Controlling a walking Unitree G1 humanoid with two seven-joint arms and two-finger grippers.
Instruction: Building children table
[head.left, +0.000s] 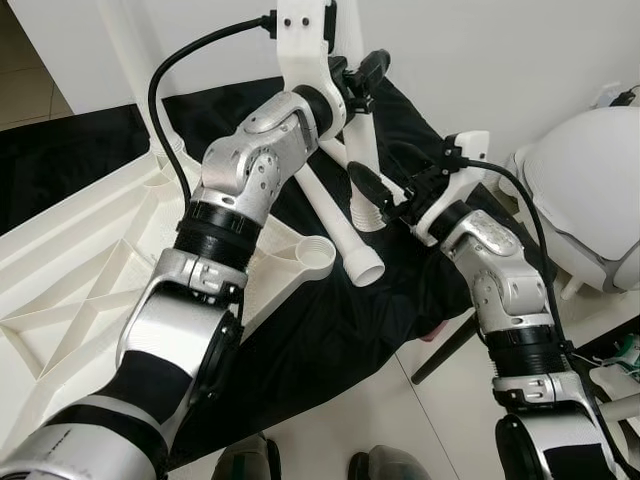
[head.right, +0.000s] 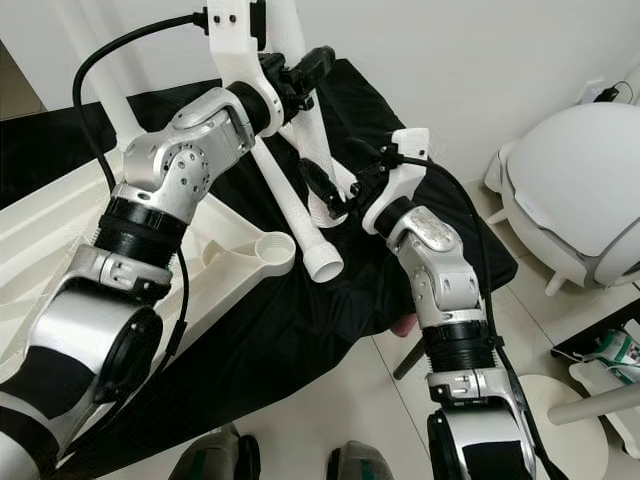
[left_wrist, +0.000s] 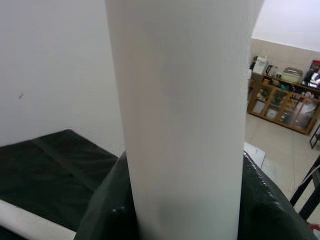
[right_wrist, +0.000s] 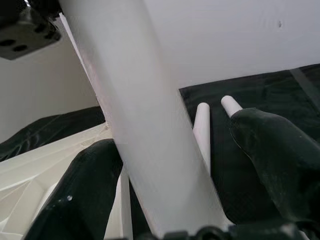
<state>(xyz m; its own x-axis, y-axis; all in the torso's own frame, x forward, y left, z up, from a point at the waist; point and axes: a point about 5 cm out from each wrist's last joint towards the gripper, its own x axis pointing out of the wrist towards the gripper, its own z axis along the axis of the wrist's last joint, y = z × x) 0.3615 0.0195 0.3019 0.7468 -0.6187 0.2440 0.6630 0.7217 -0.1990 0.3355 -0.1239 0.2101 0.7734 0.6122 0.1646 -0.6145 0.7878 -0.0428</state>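
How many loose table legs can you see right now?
3. One leg is held by the left gripper, passing between the right gripper's fingers; two others lie on the black cloth beyond. More may be hidden.

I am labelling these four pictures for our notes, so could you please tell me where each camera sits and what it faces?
Left eye view: on the head, looking down at the table leg held by the left gripper and right gripper; both silver arms show.
Right eye view: the head's other eye, same scene.
Left wrist view: looks along its fingers clamped on the leg.
Right wrist view: fingers flank the leg.
All four share the leg.
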